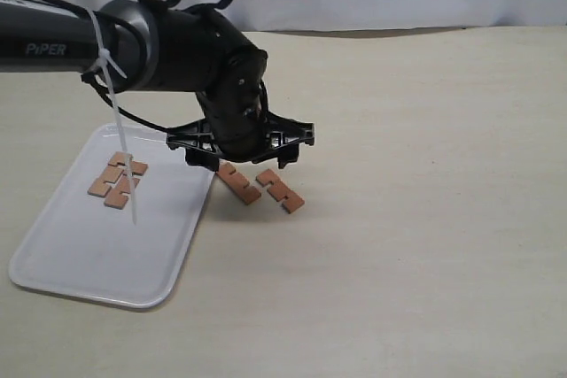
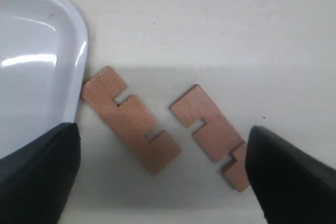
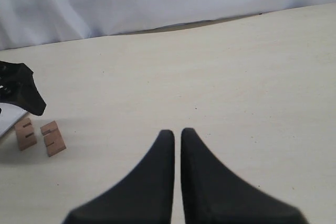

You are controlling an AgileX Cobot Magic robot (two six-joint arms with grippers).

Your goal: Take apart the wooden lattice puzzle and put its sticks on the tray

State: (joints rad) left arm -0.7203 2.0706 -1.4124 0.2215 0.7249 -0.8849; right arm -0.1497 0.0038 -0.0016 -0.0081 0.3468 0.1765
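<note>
On the bench (image 1: 425, 219), the wide-open, empty left pincer (image 2: 161, 145) is best centred across one loose stick (image 2: 131, 120) before being closed.

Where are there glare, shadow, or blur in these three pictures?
Left wrist view: glare streaks on the tray; a grey shadow band around two sticks; dark gripper fingers soft-edged. Exterior view: faint shadow under the left gripper. Right wrist view: right gripper close, dark, without detail.
</note>
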